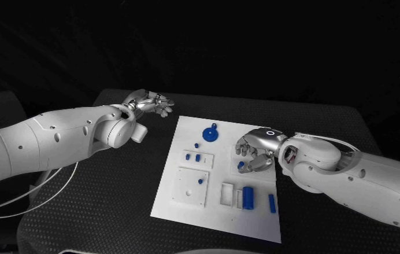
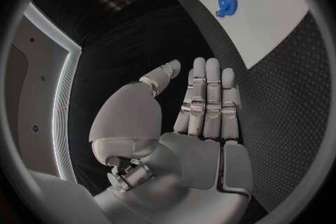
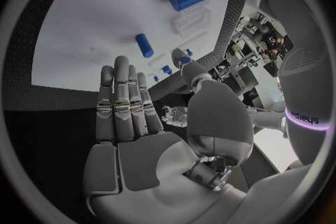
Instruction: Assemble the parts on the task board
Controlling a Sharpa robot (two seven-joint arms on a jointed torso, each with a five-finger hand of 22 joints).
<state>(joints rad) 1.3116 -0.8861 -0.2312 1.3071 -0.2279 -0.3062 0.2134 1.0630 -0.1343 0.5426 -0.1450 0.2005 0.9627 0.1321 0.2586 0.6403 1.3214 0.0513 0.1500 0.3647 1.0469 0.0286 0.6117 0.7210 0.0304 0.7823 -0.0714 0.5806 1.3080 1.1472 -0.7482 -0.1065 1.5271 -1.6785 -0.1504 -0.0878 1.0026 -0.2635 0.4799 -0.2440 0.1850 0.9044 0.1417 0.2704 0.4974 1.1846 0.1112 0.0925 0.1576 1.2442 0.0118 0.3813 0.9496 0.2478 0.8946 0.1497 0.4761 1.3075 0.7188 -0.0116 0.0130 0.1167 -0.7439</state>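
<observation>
My left hand [image 1: 151, 103] hovers over the black bench [image 1: 100, 208] just off the task board's far-left corner, fingers straight and together, holding nothing. Task board [image 1: 250, 222] lies mid-bench. On it: two small blue pegs [image 1: 192, 157] in a white block near the left edge, a blue round disc part [image 1: 211, 133] near the far edge, a blue cylinder [image 1: 247, 195] and a slim blue pin [image 1: 271, 203] at the near right. My right hand [image 1: 255, 148] is over the board's right edge, empty, fingers extended.
</observation>
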